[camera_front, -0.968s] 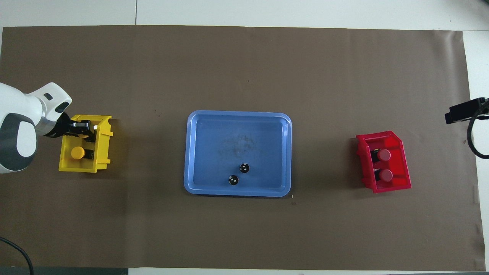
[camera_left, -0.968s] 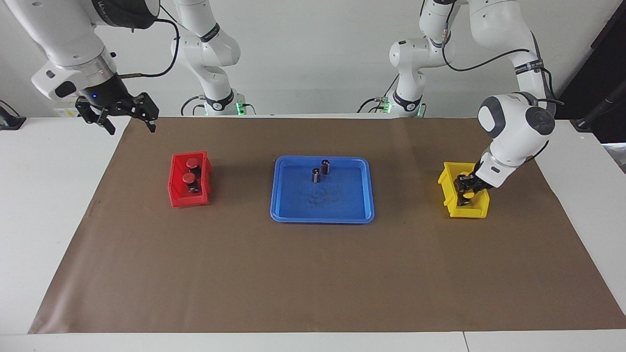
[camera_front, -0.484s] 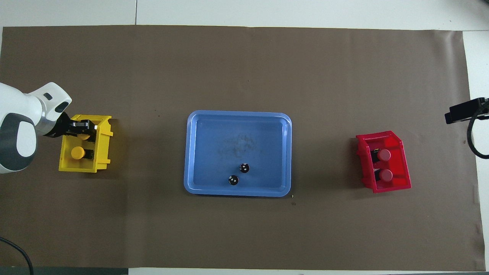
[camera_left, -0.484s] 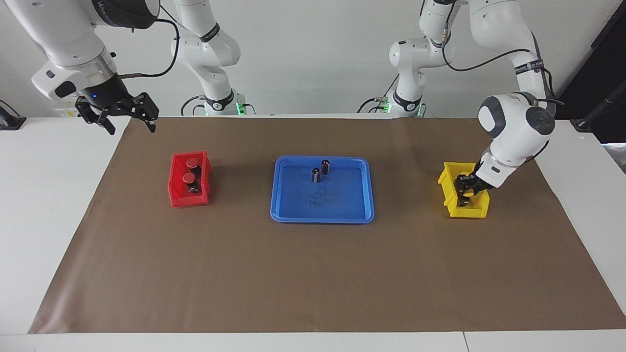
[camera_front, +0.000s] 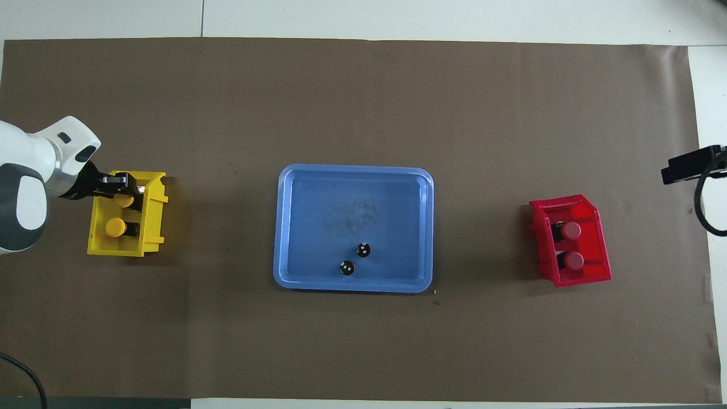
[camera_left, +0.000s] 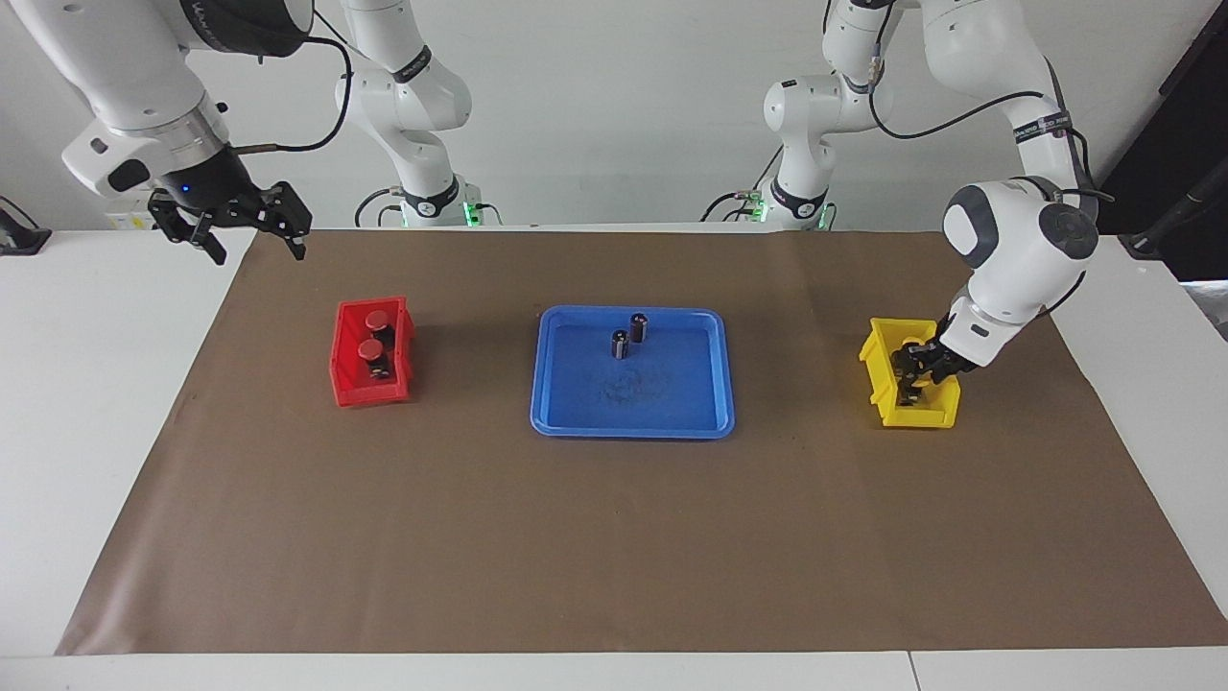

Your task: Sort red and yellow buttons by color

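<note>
Buttons sat in bins that matched their color.

Facing view: left gripper (camera_left: 916, 369) was low in yellow bin (camera_left: 881, 360); can't tell its grip. Right gripper (camera_left: 251, 226), spread wide, hung over the table (camera_left: 86, 365) corner, waiting. 2 red buttons (camera_left: 373, 343) in red bin (camera_left: 347, 369).
Overhead view: 2 yellow buttons (camera_front: 116, 226) in the yellow bin, gripper over one; 2 dark cylinders (camera_front: 354, 258) in blue tray (camera_front: 284, 227).

A white table (camera_left: 86, 403) fills the scene, most of its top covered by a brown paper sheet (camera_left: 614, 537) whose edge leaves bare white strips at three, six and nine o'clock. At twelve o'clock rises a plain white wall (camera_left: 614, 106), evenly lit, with a dark panel (camera_left: 1175, 144) at about two o'clock.
</note>
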You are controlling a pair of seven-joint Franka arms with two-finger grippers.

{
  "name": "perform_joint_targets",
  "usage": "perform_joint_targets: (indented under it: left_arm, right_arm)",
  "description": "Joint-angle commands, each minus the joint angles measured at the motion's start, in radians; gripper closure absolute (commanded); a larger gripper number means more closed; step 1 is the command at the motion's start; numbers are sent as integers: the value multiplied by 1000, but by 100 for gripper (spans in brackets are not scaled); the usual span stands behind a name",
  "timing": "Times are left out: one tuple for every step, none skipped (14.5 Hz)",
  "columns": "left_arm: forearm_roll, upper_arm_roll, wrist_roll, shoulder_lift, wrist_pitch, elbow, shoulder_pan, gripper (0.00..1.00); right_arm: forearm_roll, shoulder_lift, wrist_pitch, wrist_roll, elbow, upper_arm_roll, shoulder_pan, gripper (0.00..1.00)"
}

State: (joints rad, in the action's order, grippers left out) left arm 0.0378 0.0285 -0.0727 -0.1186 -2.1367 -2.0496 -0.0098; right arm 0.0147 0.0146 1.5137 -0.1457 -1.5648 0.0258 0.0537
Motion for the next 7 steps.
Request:
perform_joint_targets:
  left_arm:
    - [22,11,-13,13,69,40,-4,47]
    - [20,13,-13,14,87,55,-4,39]
    - [22,14,-12,16,99,69,-4,34]
    - [22,14,-10,16,124,89,-6,30]
    - [20,14,-9,17,162,124,-6,25]
    - [20,14,-7,25,199,155,-7,20]
    - [19,14,-4,39,234,182,-7,15]
  right_arm:
    - [7,-10,-18,17,22,-1,-3,0]
    - [7,-10,-20,18,22,-1,-3,0]
    - [5,-10,-20,18,22,-1,-3,0]
    - [5,-10,-18,18,22,-1,-3,0]
    - [5,-10,-18,18,22,-1,-3,0]
    - [5,-10,-20,18,22,-1,-2,0]
    - [5,-10,-20,17,22,-1,-3,0]
